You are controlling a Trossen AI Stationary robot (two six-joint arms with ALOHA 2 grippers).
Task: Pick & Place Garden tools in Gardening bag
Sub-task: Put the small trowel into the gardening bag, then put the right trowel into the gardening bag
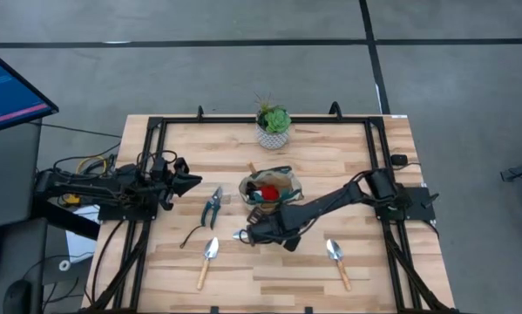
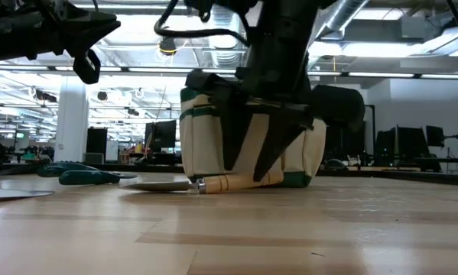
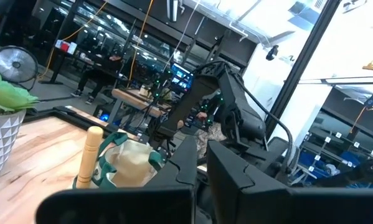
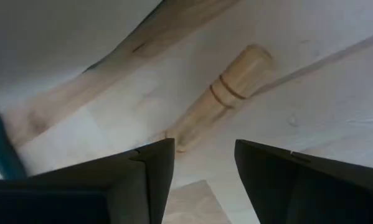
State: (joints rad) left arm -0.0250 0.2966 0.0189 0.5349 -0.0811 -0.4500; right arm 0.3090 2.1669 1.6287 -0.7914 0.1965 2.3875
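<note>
Right pincer [image 1: 246, 235]: lowered to the desk [image 1: 287, 270] just in front of the gardening bag [image 1: 282, 185]; fingers [image 4: 146, 171] spread, a light wooden trowel handle [image 4: 226, 102] seen lying between and beyond them, not gripped.
Left pincer [image 1: 193, 183]: raised at the desk's left side; fingers pressed together.
Gardening bag: placed mid-desk, a red-and-black item [image 1: 266, 188] and a wooden handle [image 3: 86, 155] held inside.
Pruning shears [image 1: 212, 207]: laid left of the bag.
Two trowels [image 1: 207, 259] [image 1: 338, 261]: laid along the front.
Potted plant [image 1: 273, 126]: set behind the bag.
</note>
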